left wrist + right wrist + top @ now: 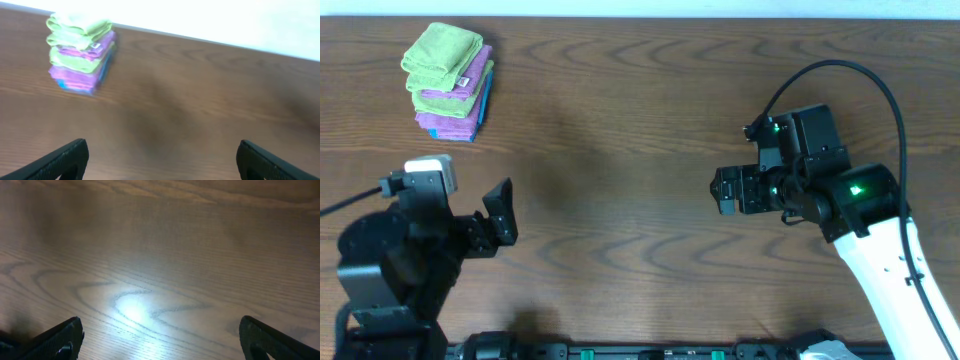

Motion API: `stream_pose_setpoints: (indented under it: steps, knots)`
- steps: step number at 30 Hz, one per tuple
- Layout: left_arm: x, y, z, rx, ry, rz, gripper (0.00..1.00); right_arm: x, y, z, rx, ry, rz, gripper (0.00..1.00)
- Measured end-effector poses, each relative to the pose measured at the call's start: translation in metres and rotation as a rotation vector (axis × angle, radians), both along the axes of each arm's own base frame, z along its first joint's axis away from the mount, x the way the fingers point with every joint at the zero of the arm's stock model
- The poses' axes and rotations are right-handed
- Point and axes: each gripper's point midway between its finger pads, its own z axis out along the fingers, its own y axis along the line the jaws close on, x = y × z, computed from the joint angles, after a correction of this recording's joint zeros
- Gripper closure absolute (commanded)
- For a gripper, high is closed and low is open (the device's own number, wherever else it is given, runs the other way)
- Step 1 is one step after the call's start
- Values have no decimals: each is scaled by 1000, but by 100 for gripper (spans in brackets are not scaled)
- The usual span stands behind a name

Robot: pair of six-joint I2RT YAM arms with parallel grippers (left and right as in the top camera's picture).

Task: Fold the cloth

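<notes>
Overhead view showed the lime-green microfibre towel lying folded on top of a stack of purple, green and blue cloths, at ten o'clock on the dark wooden table. I had the left gripper and the right gripper both spread wide, holding nothing, well apart from the pile. I judged that a deep pinch could catch the purple cloth underneath and drag or topple the stack.
</notes>
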Motion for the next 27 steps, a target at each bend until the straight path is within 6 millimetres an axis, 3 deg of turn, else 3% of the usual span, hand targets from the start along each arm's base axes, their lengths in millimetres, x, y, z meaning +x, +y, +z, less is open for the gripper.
stream_pose_setpoints:
  steps: [4, 7, 11, 16, 27]
  knots:
    - [8, 10, -45, 79, -40, 31, 5, 0, 0, 0, 0, 0, -1, 1]
    - [10, 10, -89, 88, -61, 27, 4, 0, -1, 0, -3, 0, -2, 1]
    - [9, 7, -132, 81, -94, 19, 5, 0, -1, 0, -3, 1, -2, 1]
    - [5, 7, -162, 59, -121, 34, 5, 0, -1, -1, -4, 1, -2, 1]
    - [3, 20, -182, 59, -128, 116, 5, 0, -1, -1, -4, 1, -2, 1]
